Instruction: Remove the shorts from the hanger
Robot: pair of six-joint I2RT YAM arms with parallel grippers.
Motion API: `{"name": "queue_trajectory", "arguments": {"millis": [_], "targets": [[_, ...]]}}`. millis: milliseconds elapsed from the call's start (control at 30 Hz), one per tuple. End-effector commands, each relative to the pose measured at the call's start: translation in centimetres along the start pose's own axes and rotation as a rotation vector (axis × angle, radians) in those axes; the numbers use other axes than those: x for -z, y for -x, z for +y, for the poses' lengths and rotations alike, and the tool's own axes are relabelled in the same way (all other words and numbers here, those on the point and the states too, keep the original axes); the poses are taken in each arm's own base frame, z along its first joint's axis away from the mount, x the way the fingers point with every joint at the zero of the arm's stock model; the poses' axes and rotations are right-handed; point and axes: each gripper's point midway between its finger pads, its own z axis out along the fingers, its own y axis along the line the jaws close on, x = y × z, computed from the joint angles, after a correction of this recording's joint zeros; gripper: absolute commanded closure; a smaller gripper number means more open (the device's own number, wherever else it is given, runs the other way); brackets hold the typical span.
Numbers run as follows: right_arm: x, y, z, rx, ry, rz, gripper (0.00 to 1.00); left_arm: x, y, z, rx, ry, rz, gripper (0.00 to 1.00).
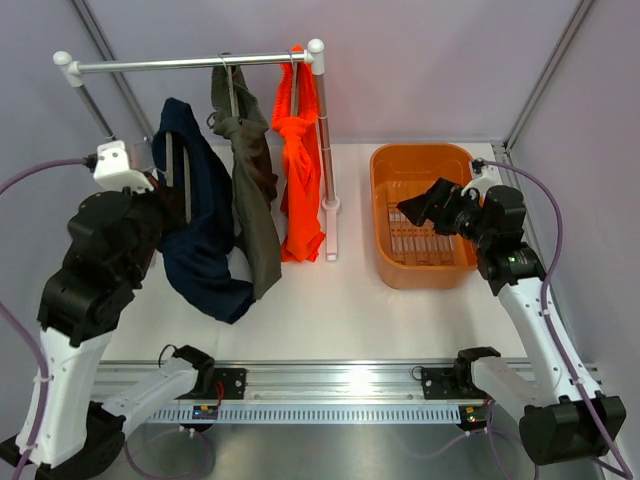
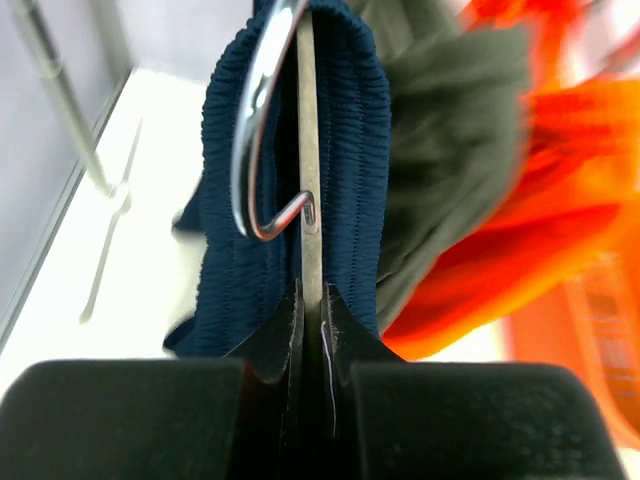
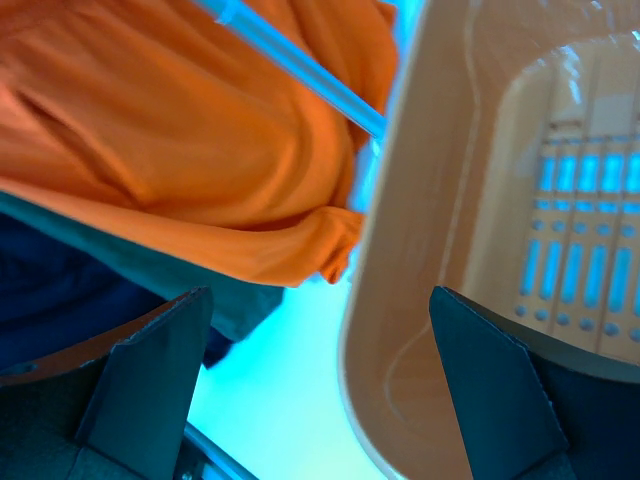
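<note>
My left gripper (image 1: pixel 165 190) (image 2: pixel 312 300) is shut on the flat beige body of a hanger (image 2: pixel 308 120). The hanger's hook (image 2: pixel 250 150) is free of the rail (image 1: pixel 190 64). The dark navy shorts (image 1: pixel 205 240) (image 2: pixel 230 200) hang from this hanger, left of and below the rail. The olive-grey shorts (image 1: pixel 250 190) (image 2: pixel 450 130) and the bright orange shorts (image 1: pixel 300 170) (image 2: pixel 520 260) (image 3: pixel 180 130) hang on hangers from the rail. My right gripper (image 1: pixel 415 208) (image 3: pixel 320 300) is open and holds nothing. It hovers over the left rim of the orange basket (image 1: pixel 420 148) (image 3: pixel 420 250).
The rail stands on white posts, with the right post's foot (image 1: pixel 330 230) between the orange shorts and the basket. A pale grey wall closes the back and sides. A metal track (image 1: pixel 320 380) runs along the near table edge.
</note>
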Motion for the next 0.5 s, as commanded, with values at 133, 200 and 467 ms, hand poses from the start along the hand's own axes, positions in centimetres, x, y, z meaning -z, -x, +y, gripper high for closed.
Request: {"name": "queue_trajectory", "arguments": {"millis": [133,200,467], "targets": [[1.9,4.1,6.8,0.115,0.120,-0.067,0.01,8.3,12.0,-7.4,0.004,-0.483,-0.290,1.00],[2.4,4.5,7.8,0.129,0.130,-0.075,0.01,10.4,11.7,-9.4,-0.032,-0.638,-0.289,1.00],[7.2,6.8,13.6,0.197,0.229,-0.134,0.00,15.7,6.9,-14.3,-0.134,-1.097,-0.128,1.00]]}}
